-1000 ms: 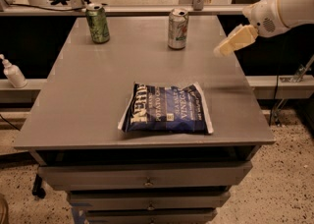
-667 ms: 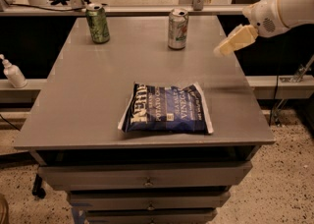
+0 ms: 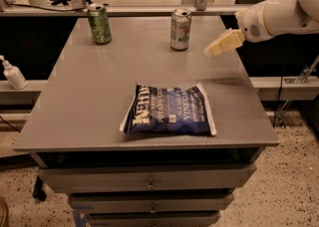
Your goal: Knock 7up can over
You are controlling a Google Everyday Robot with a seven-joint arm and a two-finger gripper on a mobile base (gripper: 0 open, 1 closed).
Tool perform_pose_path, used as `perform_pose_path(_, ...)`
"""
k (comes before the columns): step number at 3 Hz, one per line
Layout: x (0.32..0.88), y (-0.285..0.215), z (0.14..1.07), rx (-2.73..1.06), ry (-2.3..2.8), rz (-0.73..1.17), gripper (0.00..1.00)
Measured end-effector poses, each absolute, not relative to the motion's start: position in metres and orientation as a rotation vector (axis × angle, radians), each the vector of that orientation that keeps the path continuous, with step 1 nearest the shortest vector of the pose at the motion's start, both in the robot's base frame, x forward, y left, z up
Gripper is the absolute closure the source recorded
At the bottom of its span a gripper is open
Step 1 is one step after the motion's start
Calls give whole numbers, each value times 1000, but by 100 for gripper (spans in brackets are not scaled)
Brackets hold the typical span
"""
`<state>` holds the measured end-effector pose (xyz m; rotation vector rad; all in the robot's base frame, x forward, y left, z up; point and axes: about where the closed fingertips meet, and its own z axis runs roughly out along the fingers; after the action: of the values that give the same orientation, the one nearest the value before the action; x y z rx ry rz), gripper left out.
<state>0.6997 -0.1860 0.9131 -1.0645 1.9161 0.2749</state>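
Note:
The 7up can is silver-grey with green lettering and a small red mark. It stands upright near the far edge of the grey table. My gripper, with cream-coloured fingers, hangs above the table's right side. It is to the right of the can, a short gap away and not touching it. It is open and holds nothing. The white arm reaches in from the upper right.
A darker all-green can stands upright at the far left of the table. A blue chips bag lies flat near the front middle. A white bottle sits on a ledge left of the table. Drawers are below the tabletop.
My gripper has moved slightly left, closer to the 7up can. The cans and the bag have not moved.

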Motion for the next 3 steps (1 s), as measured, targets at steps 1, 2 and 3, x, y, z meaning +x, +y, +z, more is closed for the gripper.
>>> perform_pose_path(1, 724, -173, 901, -1023, 1879, 316, 0)
perform_pose_path(2, 749, -155, 895, -988, 1828, 357, 0)
perform_pose_path(3, 771, -137, 889, -944, 1777, 406, 0)
